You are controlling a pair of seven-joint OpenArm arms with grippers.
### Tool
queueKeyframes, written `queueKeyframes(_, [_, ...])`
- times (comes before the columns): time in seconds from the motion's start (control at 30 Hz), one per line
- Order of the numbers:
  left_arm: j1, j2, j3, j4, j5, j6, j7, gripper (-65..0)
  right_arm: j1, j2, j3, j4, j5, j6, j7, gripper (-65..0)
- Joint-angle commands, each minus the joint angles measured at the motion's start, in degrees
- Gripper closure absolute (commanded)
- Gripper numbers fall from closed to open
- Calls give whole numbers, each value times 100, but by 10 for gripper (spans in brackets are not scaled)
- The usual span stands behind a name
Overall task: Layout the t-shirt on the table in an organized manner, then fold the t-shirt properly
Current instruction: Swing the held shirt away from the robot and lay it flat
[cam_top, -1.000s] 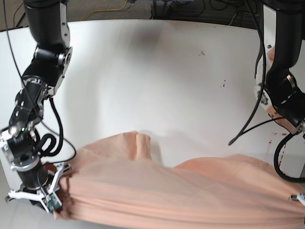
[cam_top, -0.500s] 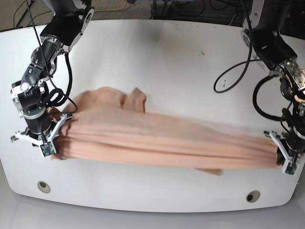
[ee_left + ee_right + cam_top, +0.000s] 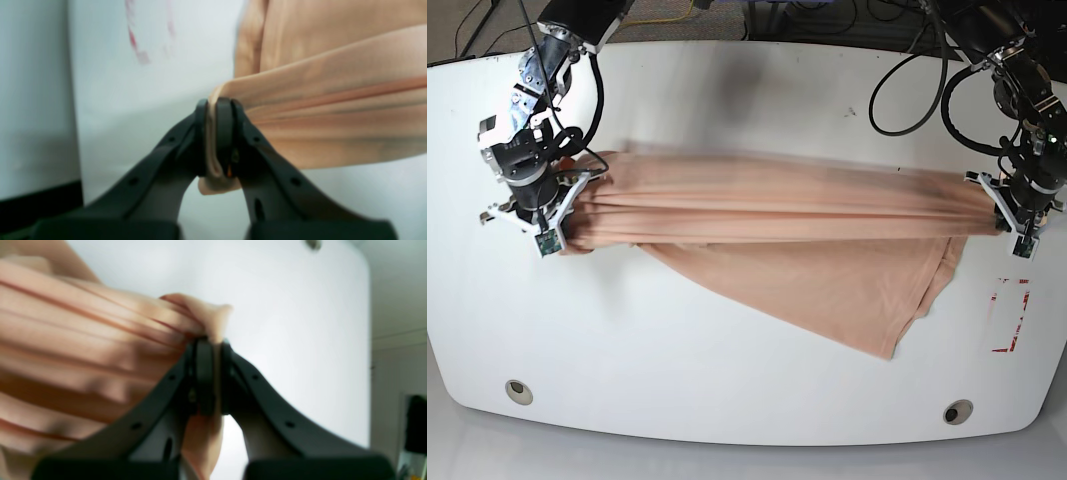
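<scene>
The peach t-shirt (image 3: 777, 215) hangs stretched taut across the middle of the white table (image 3: 727, 390), its lower part draping down to the tabletop at centre right. My left gripper (image 3: 999, 208) is shut on the shirt's right end; the left wrist view shows its fingertips (image 3: 224, 126) pinching bunched fabric (image 3: 333, 100). My right gripper (image 3: 567, 215) is shut on the shirt's left end; the right wrist view shows its fingertips (image 3: 204, 373) clamped on pleated cloth (image 3: 83, 350). No bear print shows.
A red-marked rectangle (image 3: 1011, 315) lies on the table near the right edge, below my left gripper. Two grommet holes (image 3: 518, 389) (image 3: 957, 411) sit near the front edge. Cables hang behind the table's far edge.
Both arms have carried the shirt away from the front edge toward the table's middle and pulled it tighter. Its lower part now hangs down and spreads out.
</scene>
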Motion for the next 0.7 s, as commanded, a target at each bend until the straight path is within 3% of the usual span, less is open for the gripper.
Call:
queueKeyframes(0.0, [240, -163, -227, 108, 369, 125, 36, 0, -187, -3, 88, 111, -316, -182, 18, 0])
queueKeyframes(0.53, [1032, -338, -411, 90, 378, 125, 19, 0, -1330, -733, 88, 129, -343, -182, 18, -11])
queueKeyframes(0.67, [1093, -347, -403, 90, 378, 125, 19, 0, -1523, -900, 88, 129, -352, -182, 18, -116])
